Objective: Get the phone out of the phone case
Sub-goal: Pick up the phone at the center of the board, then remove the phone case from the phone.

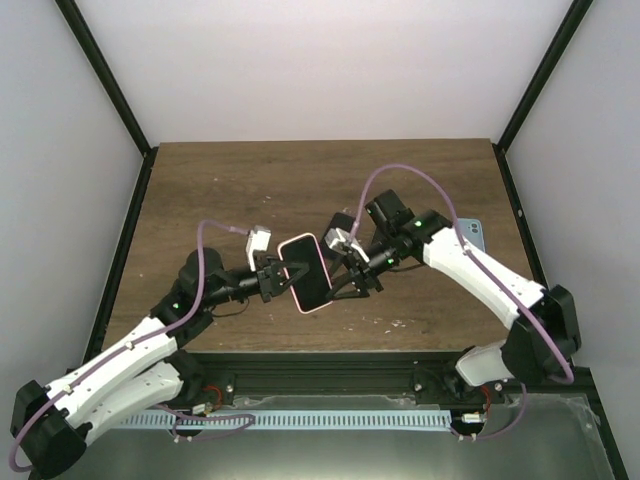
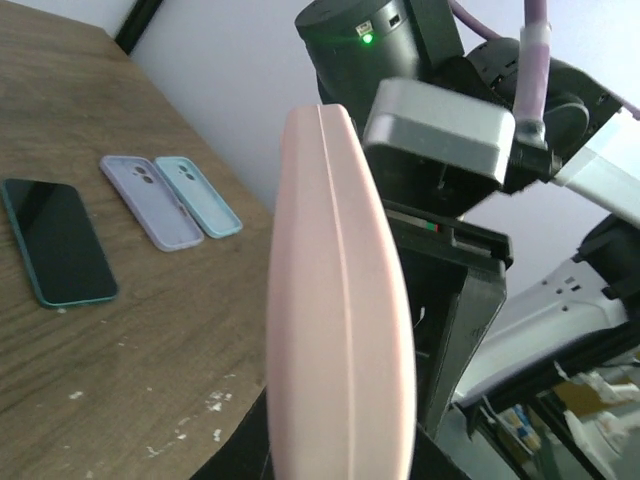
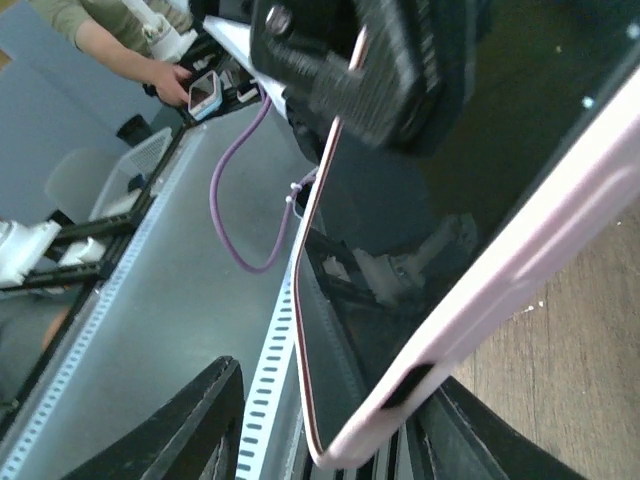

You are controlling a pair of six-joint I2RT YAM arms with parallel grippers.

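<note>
From above, the phone (image 1: 308, 275) in its pink case (image 1: 296, 243) hangs tilted over the middle of the tabletop (image 1: 230, 190), between the two arms. The left fingers (image 1: 272, 278) pinch its left edge tightly. The right fingers (image 1: 352, 275) stand parted at its right side.

In the left wrist view the pink case (image 2: 340, 300) fills the centre edge-on, with the right arm (image 2: 440, 130) behind it. On the tabletop (image 2: 150, 330) lie a second phone (image 2: 58, 240), a lilac case (image 2: 150, 200) and a teal case (image 2: 198, 195).

In the right wrist view the phone's dark screen (image 3: 480, 120) runs diagonally, with the case as a pink rim (image 3: 520, 270) around it. The left fingers (image 3: 370, 60) clamp its upper edge. The right fingers (image 3: 190, 420) spread wide either side of its lower corner, gripping nothing.
</note>
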